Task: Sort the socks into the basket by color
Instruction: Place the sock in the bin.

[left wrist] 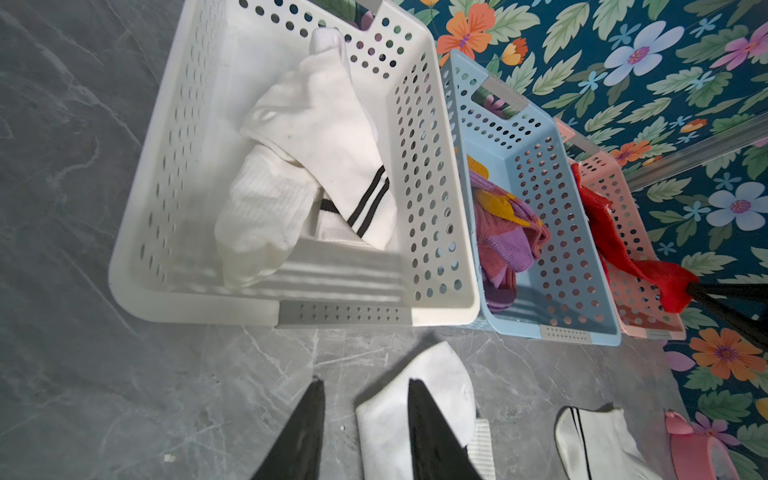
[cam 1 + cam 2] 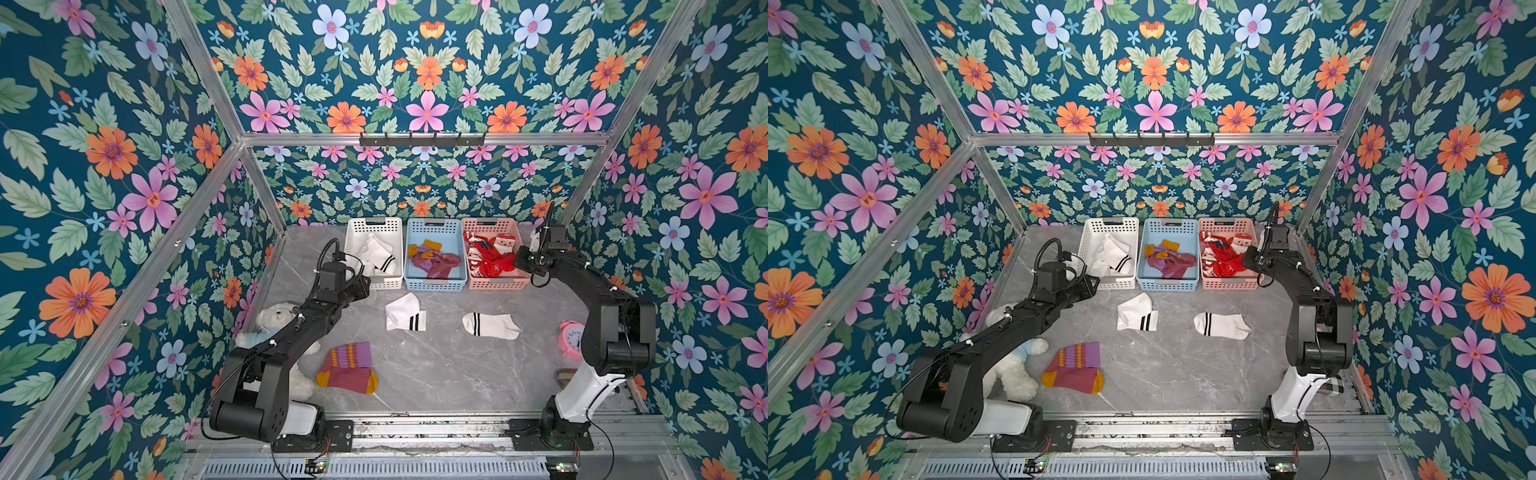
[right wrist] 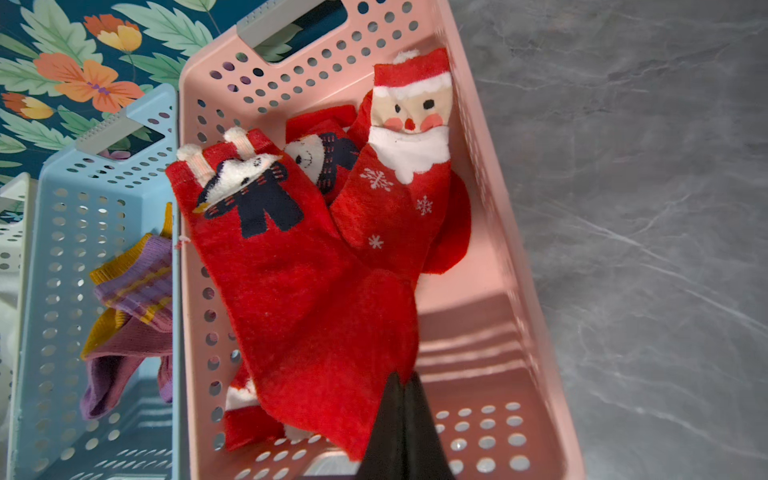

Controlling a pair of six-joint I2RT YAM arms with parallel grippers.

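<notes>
Three baskets stand in a row at the back: white [image 2: 374, 222], blue [image 2: 434, 286] and pink [image 2: 494, 284]. White striped socks [image 1: 316, 158] lie in the white one, maroon-purple socks [image 2: 434, 259] in the blue, red Santa socks [image 3: 409, 166] in the pink. My right gripper [image 3: 403, 374] is shut on the edge of a red sock [image 3: 307, 299] that hangs into the pink basket. In front of the white basket my left gripper [image 1: 363, 380] hovers open and empty, one finger [image 1: 428, 424] over a folded white sock [image 2: 403, 311]. Another white sock [image 2: 492, 326] and a maroon sock [image 2: 349, 370] lie on the table.
A white teddy bear [image 2: 276, 318] lies under the left arm at the table's left edge. A pink alarm clock [image 2: 571, 338] and a flat plaid item [image 2: 565, 376] sit by the right arm's base. Floral walls enclose the grey marble table [image 2: 436, 374].
</notes>
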